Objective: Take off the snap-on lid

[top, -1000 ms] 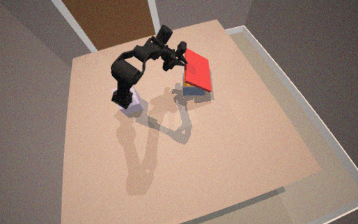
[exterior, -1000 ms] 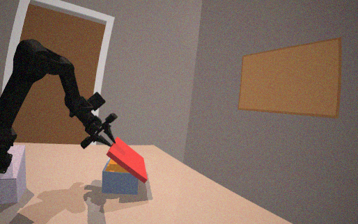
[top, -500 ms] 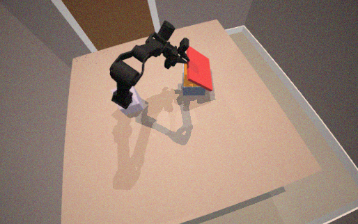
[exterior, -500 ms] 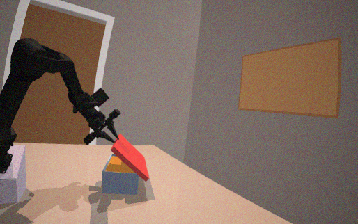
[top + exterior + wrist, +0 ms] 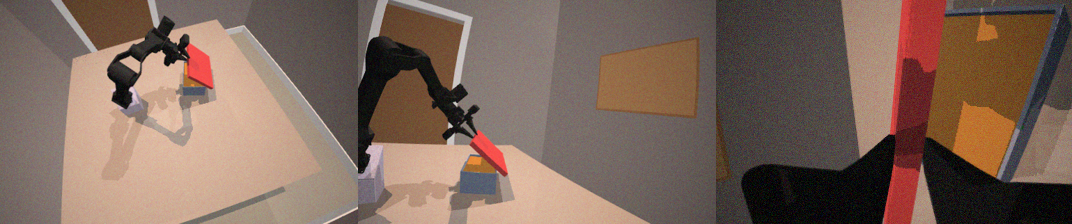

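In the top view, toward the left edge of the surface (image 5: 226,149) (image 5: 539,198) (image 5: 868,65), pale block (image 5: 138,106) (image 5: 373,184) under arm (image 5: 122,73) (image 5: 379,59); toward the far right corner, blue box (image 5: 193,91) (image 5: 478,183) (image 5: 1038,85); above, steeply tilted, red lid (image 5: 200,66) (image 5: 490,153) (image 5: 923,30), pinched at its raised edge by claw (image 5: 188,60) (image 5: 475,136) (image 5: 908,142)

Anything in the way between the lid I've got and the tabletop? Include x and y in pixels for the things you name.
The blue box (image 5: 194,91) (image 5: 478,182) (image 5: 1036,95) does: the gripper (image 5: 188,60) (image 5: 476,136) (image 5: 908,142) has the red lid (image 5: 200,66) (image 5: 490,153) (image 5: 916,90) tilted partly over it. Beyond the box's far side from the arm, nothing visible blocks the table (image 5: 223,146) (image 5: 553,205).
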